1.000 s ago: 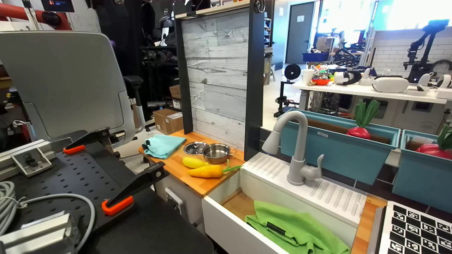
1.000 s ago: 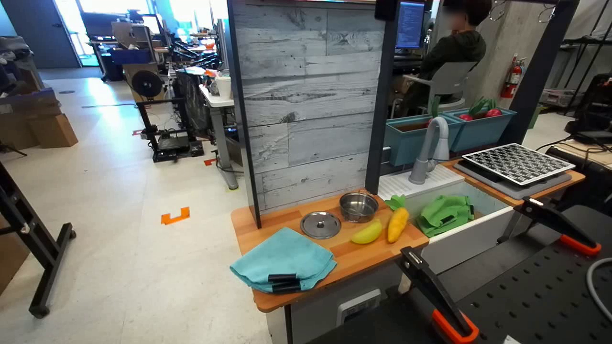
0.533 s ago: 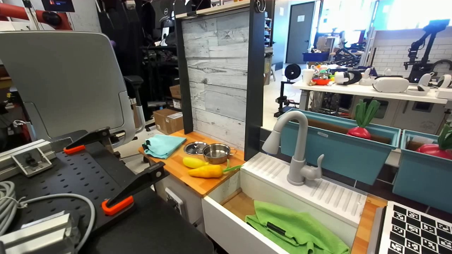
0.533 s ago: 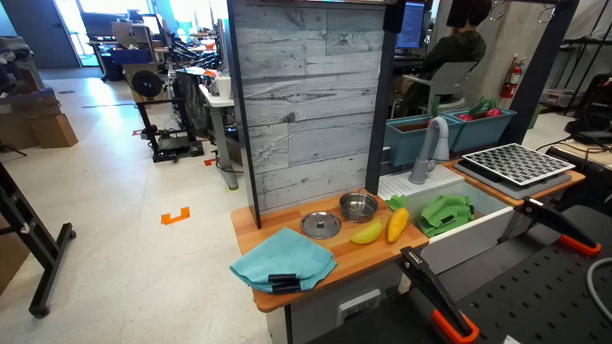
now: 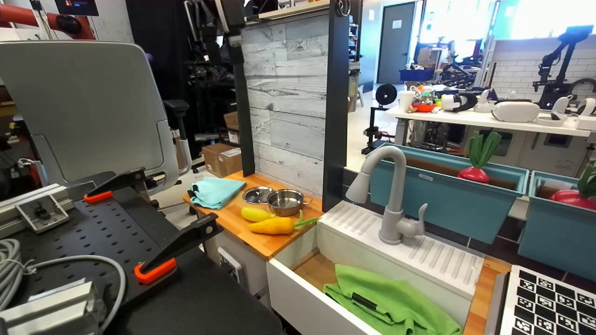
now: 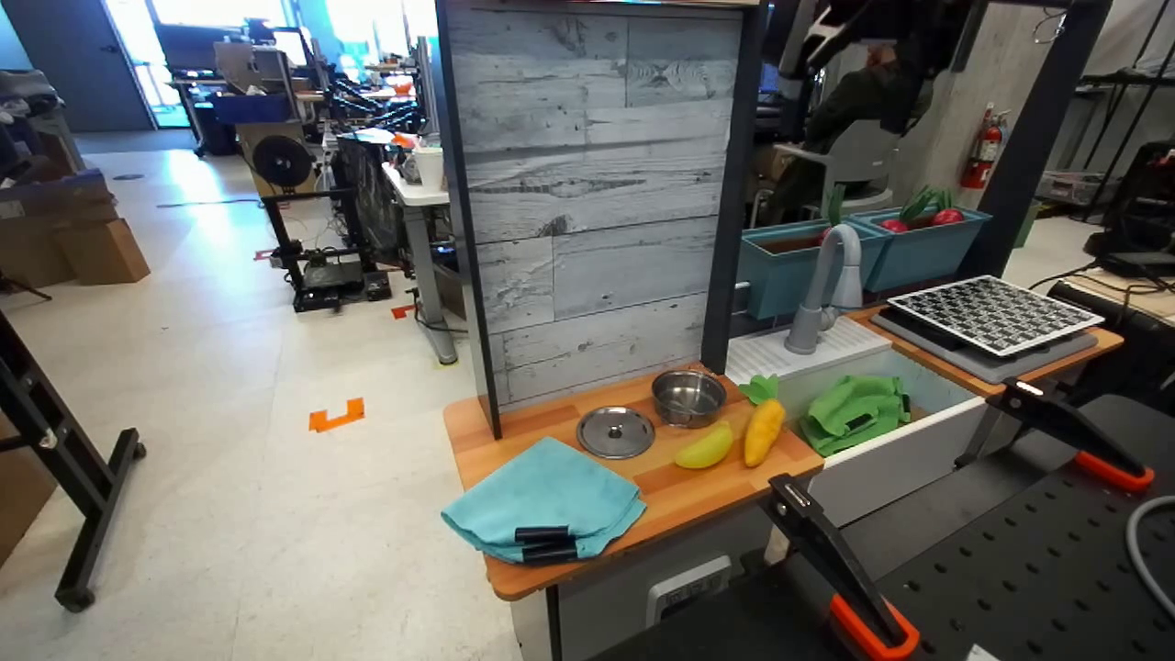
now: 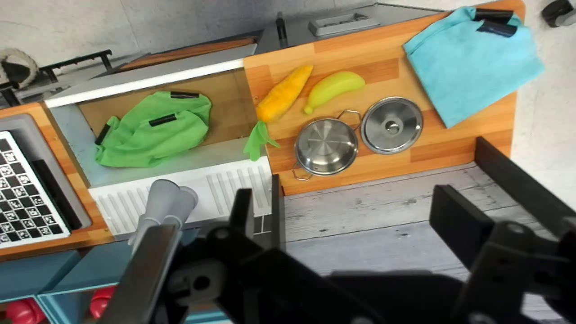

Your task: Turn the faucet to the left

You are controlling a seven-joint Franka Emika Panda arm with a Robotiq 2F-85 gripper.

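Note:
The grey gooseneck faucet (image 5: 396,186) stands on the white ribbed ledge behind the sink. It also shows in an exterior view (image 6: 820,285). In the wrist view the faucet (image 7: 164,202) is at lower left, its base partly hidden by the gripper. Its side lever shows to the right of its base in an exterior view. My gripper (image 7: 346,202) is open, with nothing between its fingers, high above the kitchen and apart from the faucet. In both exterior views it is only partly visible as dark parts at the top edge.
The white sink (image 5: 321,302) holds a green cloth (image 5: 396,298). Blue planters (image 5: 447,186) stand behind the faucet. A dark post (image 5: 336,107) and plank panel (image 5: 288,102) rise beside it. A pot (image 5: 285,203), lid, toy foods and blue cloth (image 6: 546,500) lie on the wooden counter.
My gripper and arm have come down into the top of both exterior views. The faucet and the objects on the counter have not moved.

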